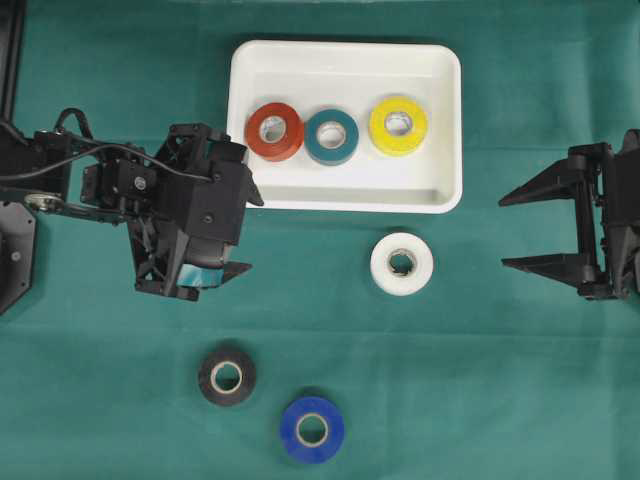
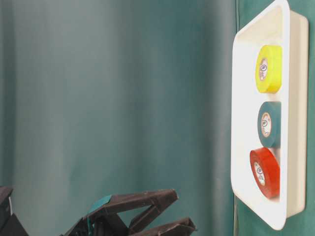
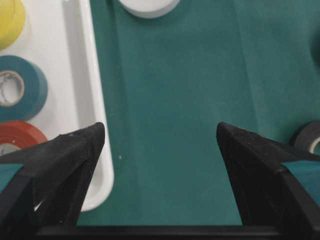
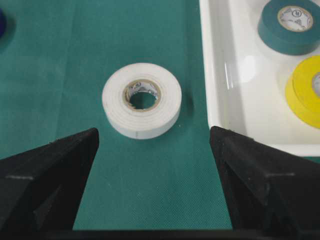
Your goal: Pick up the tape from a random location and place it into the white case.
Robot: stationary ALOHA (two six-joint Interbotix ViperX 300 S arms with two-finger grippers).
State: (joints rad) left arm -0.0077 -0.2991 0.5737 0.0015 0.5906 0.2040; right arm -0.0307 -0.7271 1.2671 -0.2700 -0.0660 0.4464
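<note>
The white case (image 1: 345, 47) lies at the back middle of the green cloth. It holds a red roll (image 1: 274, 131), a teal roll (image 1: 331, 136) and a yellow roll (image 1: 398, 125). Three tape rolls lie loose on the cloth: white (image 1: 402, 263), black (image 1: 227, 376) and blue (image 1: 312, 429). My left gripper (image 1: 250, 232) is open and empty by the case's front left corner (image 3: 95, 165). My right gripper (image 1: 504, 233) is open at the right edge, apart from the white roll (image 4: 150, 122), which lies ahead between its fingers' lines.
The case rim (image 4: 215, 75) runs close beside my right gripper's (image 4: 154, 135) right finger. In the left wrist view the black roll (image 3: 310, 137) shows just past the right finger. Bare cloth lies between my left gripper's (image 3: 160, 131) fingers.
</note>
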